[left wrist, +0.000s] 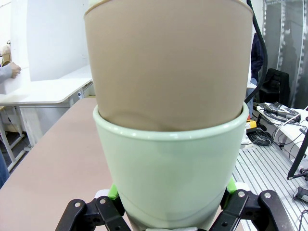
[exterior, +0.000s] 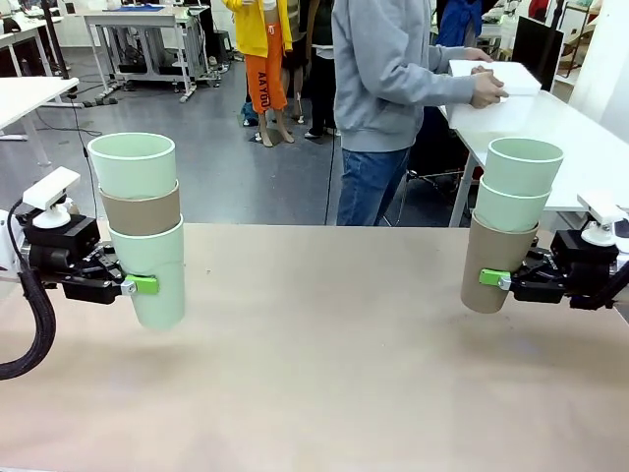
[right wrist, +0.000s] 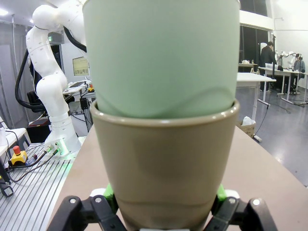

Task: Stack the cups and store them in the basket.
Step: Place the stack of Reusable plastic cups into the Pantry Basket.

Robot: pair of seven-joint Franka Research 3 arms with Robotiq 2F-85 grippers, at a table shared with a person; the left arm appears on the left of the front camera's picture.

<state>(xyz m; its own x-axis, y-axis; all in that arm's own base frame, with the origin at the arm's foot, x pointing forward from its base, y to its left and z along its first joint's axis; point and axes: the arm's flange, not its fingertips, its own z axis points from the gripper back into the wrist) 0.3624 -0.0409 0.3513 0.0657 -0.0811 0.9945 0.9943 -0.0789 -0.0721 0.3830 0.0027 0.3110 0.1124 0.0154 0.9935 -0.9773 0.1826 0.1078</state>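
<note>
Pale tan desk (exterior: 324,383) in a grey-floored workshop, with white tables and standing people behind. At the far side, a person (exterior: 383,79) in a grey sweatshirt, both hands (exterior: 486,88) on the white basket (exterior: 513,77) atop a white side table (exterior: 590,147), well apart from the cups.

Front view: six cups, four mint and two tan, in two upright stacks of three. Left stack (exterior: 141,209) gripped at its bottom mint cup (exterior: 159,265) by the closed fingers (exterior: 144,285) of the left gripper (exterior: 147,285). Right stack (exterior: 511,202) clamped at its bottom tan cup (exterior: 489,251) by the right gripper (exterior: 494,278).

Left wrist view: mint cup (left wrist: 168,173) nesting a tan one (left wrist: 168,67), green pads (left wrist: 113,192) pressed to its sides, cables on a slotted bench (left wrist: 269,163). Right wrist view: tan cup (right wrist: 163,168) nesting a mint one (right wrist: 161,53), a white robot arm (right wrist: 50,91) and a red button (right wrist: 18,155) behind.
</note>
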